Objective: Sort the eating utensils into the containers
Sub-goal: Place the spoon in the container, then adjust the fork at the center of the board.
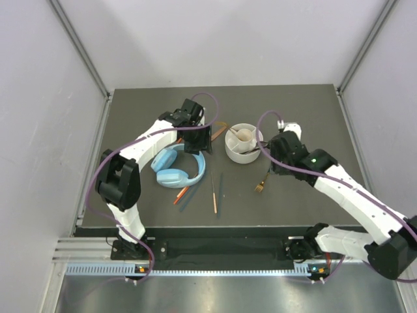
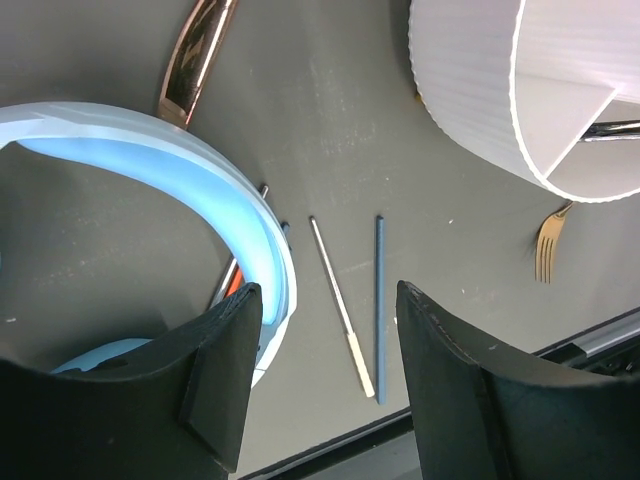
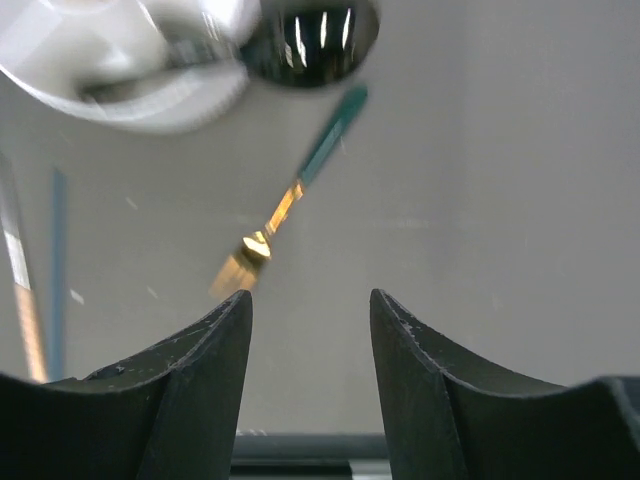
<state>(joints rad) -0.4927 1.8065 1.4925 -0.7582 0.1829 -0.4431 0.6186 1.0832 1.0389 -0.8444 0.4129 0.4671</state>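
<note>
Left gripper (image 2: 328, 295): jaws were seen apart with nothing between them, held above the dark table (image 1: 306, 111). The light blue headphones (image 2: 250, 220) were just beside its left finger.

Right gripper (image 3: 310, 300): fingers were likewise found spread and empty. It was positioned just beside the white divided holder (image 1: 242, 153).

In the holder, a pale utensil (image 1: 244, 137) and a dark spoon (image 3: 310, 40) were seen. The spoon's bowl was poking past the rim on the right gripper's side.

Other utensils were found on the table:
- A gold fork with a teal handle (image 3: 290, 205) was lying near the holder, on the near side.
- An orange chopstick (image 1: 214, 195) and a teal chopstick (image 2: 380, 310) were laid side by side, not touching, near the headphones.
- A second orange chopstick (image 1: 181, 194) was partly hidden under the headphones.
- A bronze spoon (image 2: 200, 50) was located beyond the headband, on the side toward the holder.
</note>
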